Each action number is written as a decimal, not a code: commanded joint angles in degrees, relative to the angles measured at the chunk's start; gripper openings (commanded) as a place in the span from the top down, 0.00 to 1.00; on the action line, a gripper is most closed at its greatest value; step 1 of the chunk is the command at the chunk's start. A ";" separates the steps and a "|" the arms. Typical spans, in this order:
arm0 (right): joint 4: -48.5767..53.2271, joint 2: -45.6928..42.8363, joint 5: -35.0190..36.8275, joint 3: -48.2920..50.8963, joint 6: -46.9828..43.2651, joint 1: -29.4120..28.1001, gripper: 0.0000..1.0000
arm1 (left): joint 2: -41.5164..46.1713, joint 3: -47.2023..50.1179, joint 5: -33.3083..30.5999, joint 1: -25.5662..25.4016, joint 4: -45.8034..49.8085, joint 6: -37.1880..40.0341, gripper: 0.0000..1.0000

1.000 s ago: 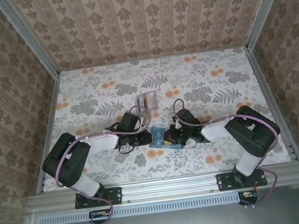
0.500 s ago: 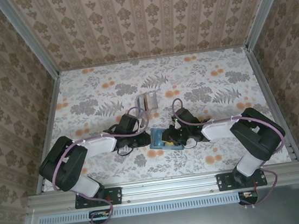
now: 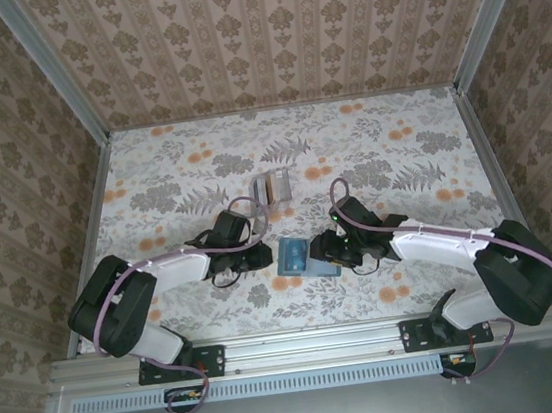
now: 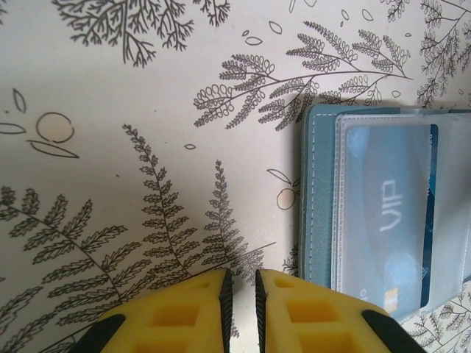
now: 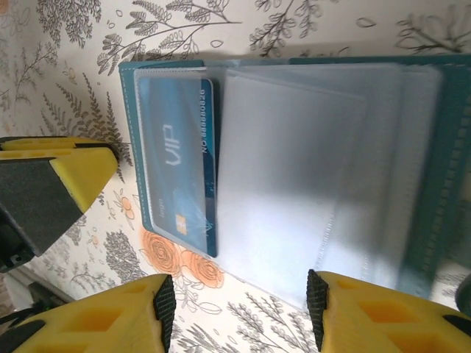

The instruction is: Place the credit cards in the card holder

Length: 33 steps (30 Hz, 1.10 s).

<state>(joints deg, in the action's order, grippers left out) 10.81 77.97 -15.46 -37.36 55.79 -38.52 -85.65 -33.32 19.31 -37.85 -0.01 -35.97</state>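
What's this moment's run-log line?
left pincer: nearly shut, empty | right pincer: open over dark teal folding wallet | blue plastic VIP card: inside wallet's clear sleeve

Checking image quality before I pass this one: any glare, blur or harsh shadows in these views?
Top view: even light, no glare. Left wrist: tablecloth sharp, blue card hazy under clear plastic. Right wrist: the wallet has milky sleeves, softer toward the right.

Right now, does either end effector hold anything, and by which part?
Nothing is held. The left end effector is nearly closed, empty; the right end effector stands open by the teal wallet.
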 commanded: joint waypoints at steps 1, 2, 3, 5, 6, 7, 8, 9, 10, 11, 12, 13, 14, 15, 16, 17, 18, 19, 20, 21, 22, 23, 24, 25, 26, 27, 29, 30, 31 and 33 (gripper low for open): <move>3.34 -0.19 2.85 0.10 -1.23 -0.14 0.46 | -1.49 1.00 -0.29 -0.47 -1.74 0.81 0.81; 1.93 0.42 2.19 0.56 -0.60 -0.15 0.46 | -1.92 0.74 -0.16 -0.64 -1.77 0.98 0.81; 0.70 1.19 1.58 0.96 0.06 -0.11 0.46 | -2.22 0.42 -0.06 -0.74 -1.51 1.17 0.81; -1.49 3.12 0.25 1.20 1.30 -0.15 0.46 | -2.35 0.31 -0.36 -0.74 -1.23 1.02 0.81; -2.60 3.84 -0.45 1.31 1.72 -0.13 0.46 | -2.33 0.57 -0.35 -0.83 -1.75 0.78 0.81; -3.30 4.32 -0.87 1.33 1.80 -0.12 0.46 | -2.30 0.70 -0.26 -0.78 -2.20 0.57 0.81; -3.35 4.91 -0.89 1.29 1.79 -0.16 0.46 | -2.65 0.73 -0.19 -0.78 -2.48 0.55 0.81; -3.40 5.48 -0.73 1.24 1.78 -0.15 0.46 | -2.93 0.55 -0.07 -0.82 -2.36 0.78 0.81; -3.38 5.90 -0.69 1.15 1.94 -0.15 0.47 | -3.12 0.40 -0.10 -0.84 -2.07 0.89 0.81; -3.64 6.41 -0.62 1.15 2.25 -0.15 0.47 | -3.17 0.28 -0.14 -0.82 -1.77 0.90 0.81; -3.97 7.03 -0.87 1.23 2.54 -0.21 0.47 | -3.17 0.47 -0.23 -0.83 -2.02 0.58 0.81; -4.22 7.41 -1.03 1.24 2.81 -0.22 0.47 | -3.18 0.67 -0.17 -0.91 -2.38 0.33 0.81; -4.72 8.10 -1.23 1.24 2.83 -0.21 0.47 | -3.29 0.95 -0.07 -0.91 -2.92 0.11 0.81; -4.98 8.55 -1.32 1.26 2.96 -0.19 0.46 | -3.56 0.97 0.11 -0.91 -3.15 0.12 0.81; -5.31 9.02 -1.41 1.24 3.28 -0.22 0.46 | -3.69 0.80 0.20 -0.89 -3.09 0.28 0.81; -5.95 9.44 -1.70 1.28 3.72 -0.24 0.46 | -3.89 0.65 0.21 -0.90 -2.74 0.46 0.81; -6.67 9.88 -2.21 1.24 4.18 -0.24 0.46 | -3.86 0.63 0.10 -0.89 -2.46 0.39 0.81; -7.40 9.99 -2.74 1.24 4.51 -0.24 0.46 | -3.80 0.75 0.11 -0.91 -2.65 0.16 0.81; -8.29 10.10 -3.20 1.31 4.65 -0.21 0.48 | -3.74 0.97 0.27 -0.91 -3.10 -0.06 0.82; -8.80 10.04 -3.42 1.31 4.70 -0.19 0.51 | -3.94 1.11 0.37 -0.99 -3.39 -0.16 0.82; -8.82 9.88 -3.16 1.32 4.70 -0.23 0.54 | -4.08 0.94 0.43 -0.99 -3.37 0.07 0.82; -8.83 9.63 -2.96 1.33 4.71 -0.23 0.58 | -4.35 0.65 0.52 -0.92 -3.04 0.34 0.82; -8.73 9.27 -2.91 1.33 4.66 -0.15 0.61 | -4.37 0.32 0.47 -0.90 -2.44 0.58 0.82; -8.45 8.93 -2.91 1.20 4.73 -0.11 0.61 | -4.35 0.14 0.33 -0.91 -2.05 0.59 0.82; -7.95 8.45 -2.85 1.03 4.69 -0.15 0.62 | -4.20 0.32 0.22 -0.93 -2.18 0.41 0.82; -7.31 7.97 -2.60 0.85 4.43 -0.15 0.61 | -4.14 0.44 0.28 -0.99 -2.59 0.20 0.82; -5.55 6.78 -1.53 0.59 3.54 -0.15 0.61 | -4.50 0.25 0.46 -0.94 -2.93 0.34 0.82; -4.78 6.15 -0.97 0.50 3.07 -0.11 0.61 | -4.77 -0.02 0.49 -0.91 -2.57 0.61 0.82; -4.07 5.61 -0.65 0.44 2.63 0.01 0.61 | -4.95 -0.29 0.47 -0.91 -2.10 0.85 0.82; -3.39 4.44 -0.44 0.34 2.18 0.18 0.62 | -4.98 -0.19 0.38 -0.89 -2.19 0.49 0.82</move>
<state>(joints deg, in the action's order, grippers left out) 4.32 85.03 -17.54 -36.88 59.57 -38.50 -87.72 -33.52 20.25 -37.89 -2.90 -35.99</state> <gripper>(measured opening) 0.385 0.184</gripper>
